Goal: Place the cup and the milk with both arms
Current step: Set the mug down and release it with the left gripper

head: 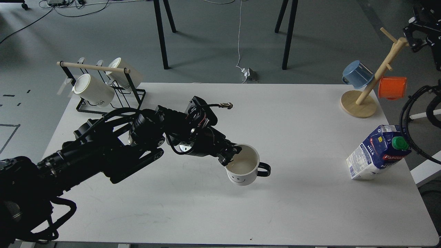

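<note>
A white cup [244, 168] with a smiley face hangs a little above the middle of the white table [303, 206], handle pointing right. My left gripper [230, 154] is shut on the cup's left rim, one finger inside it. A blue and white milk carton [375, 155] with a green cap stands upright near the table's right edge, with nothing holding it. My right arm shows only as a dark part [418, 36] at the top right edge, well away from the carton; its fingers cannot be told apart.
A black wire rack [103, 103] with two white mugs stands at the back left corner. A wooden mug tree [365, 98] with a blue mug [357, 74] and an orange mug [392, 88] stands at the back right. Black cables [408, 117] hang beside the carton.
</note>
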